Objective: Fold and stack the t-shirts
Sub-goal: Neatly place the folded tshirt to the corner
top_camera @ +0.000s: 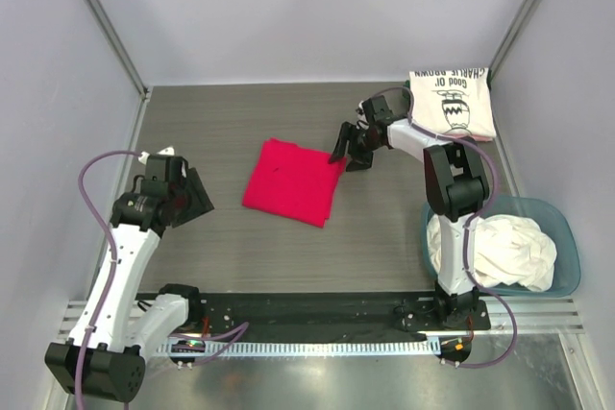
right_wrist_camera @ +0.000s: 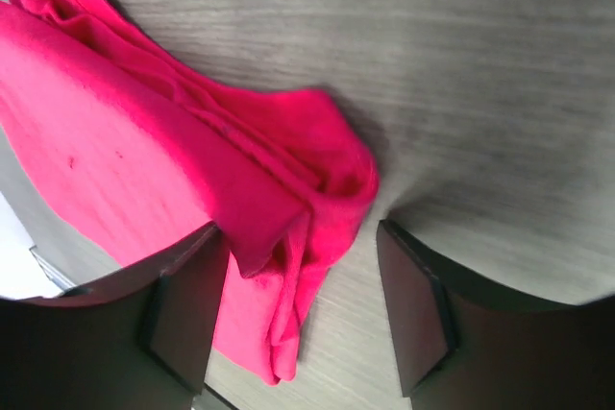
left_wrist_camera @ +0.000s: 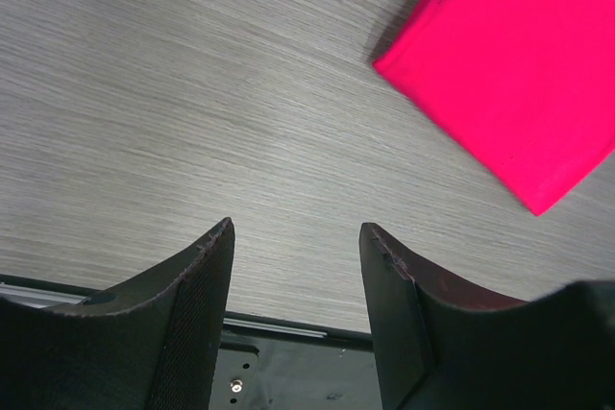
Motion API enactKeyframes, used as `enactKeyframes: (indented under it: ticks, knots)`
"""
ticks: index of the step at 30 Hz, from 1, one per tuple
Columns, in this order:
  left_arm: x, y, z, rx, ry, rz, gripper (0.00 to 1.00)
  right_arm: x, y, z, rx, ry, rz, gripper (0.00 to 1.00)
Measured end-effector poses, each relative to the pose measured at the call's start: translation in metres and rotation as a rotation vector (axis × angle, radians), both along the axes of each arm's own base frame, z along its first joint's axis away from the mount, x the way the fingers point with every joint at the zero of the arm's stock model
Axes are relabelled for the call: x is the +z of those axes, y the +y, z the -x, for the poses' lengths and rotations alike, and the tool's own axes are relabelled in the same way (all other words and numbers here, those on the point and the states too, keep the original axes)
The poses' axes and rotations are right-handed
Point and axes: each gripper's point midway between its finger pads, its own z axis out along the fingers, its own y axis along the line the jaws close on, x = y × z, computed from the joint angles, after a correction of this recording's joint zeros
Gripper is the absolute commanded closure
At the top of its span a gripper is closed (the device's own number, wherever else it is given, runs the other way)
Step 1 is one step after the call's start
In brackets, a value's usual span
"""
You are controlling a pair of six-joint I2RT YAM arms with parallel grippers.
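Red t-shirt (top_camera: pixel 293 182), folded into a soft square, lies mid-table (top_camera: pixel 221 132) on grey wood-grain. A cream shirt (top_camera: pixel 452 103) printed "CHARLIE BROWN" lies flat at the far right corner. A blue-grey plastic tub (top_camera: pixel 569 266) holds crumpled white shirts (top_camera: pixel 504 252).

Left wrist: the left gripper (left_wrist_camera: pixel 298 232) stands moderately wide, empty, over bare table.

Right wrist: the right gripper (right_wrist_camera: pixel 300 229) stands apart astride the red t-shirt's layered corner, not pinching it.

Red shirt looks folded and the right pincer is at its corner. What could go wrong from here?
1. The right pincer straddles the bunched corner of the red t-shirt, where layers splay loosely; closing there may catch only some, and a lift could undo the fold.
2. The left pincer hangs open over the table, apart from the shirt, so nothing steadies its other side; a one-sided pull might drag it askew.
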Motion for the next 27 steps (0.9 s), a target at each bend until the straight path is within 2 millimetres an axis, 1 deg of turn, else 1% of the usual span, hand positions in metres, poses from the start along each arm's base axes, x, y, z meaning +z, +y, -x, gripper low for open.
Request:
enactKeyframes:
  ticks: [6, 11, 13, 14, 16, 19, 20, 24, 27]
  knots:
    - [-0.002, 0.002, -0.001, 0.022, 0.006, -0.003, 0.44, -0.004, 0.003, -0.007, 0.028, -0.022, -0.047, 0.5]
    - [-0.002, 0.004, -0.001, 0.031, 0.004, -0.011, 0.44, -0.008, 0.007, -0.008, 0.051, -0.05, -0.126, 0.57]
    - [-0.002, 0.004, -0.002, 0.034, 0.003, -0.013, 0.45, -0.008, 0.01, -0.008, 0.06, -0.063, -0.16, 0.61]
    - [-0.002, 0.005, -0.002, 0.035, 0.004, -0.014, 0.45, -0.009, 0.012, -0.008, 0.067, -0.07, -0.181, 0.66]
    - [-0.003, 0.005, -0.002, 0.036, 0.007, -0.016, 0.45, -0.011, 0.016, -0.006, 0.075, -0.077, -0.221, 0.7]
    - [-0.004, 0.005, -0.002, 0.037, 0.013, -0.018, 0.45, -0.015, 0.025, -0.003, 0.086, -0.084, -0.295, 0.87]
    - [-0.005, 0.005, -0.002, 0.038, 0.015, -0.018, 0.45, -0.015, 0.027, -0.002, 0.088, -0.083, -0.32, 0.99]
    - [-0.005, 0.006, -0.003, 0.043, 0.015, -0.022, 0.46, -0.016, 0.035, 0.002, 0.085, -0.076, -0.399, 0.99]
    - [-0.005, 0.007, -0.003, 0.047, 0.014, -0.025, 0.46, -0.015, 0.036, 0.003, 0.081, -0.067, -0.406, 0.99]
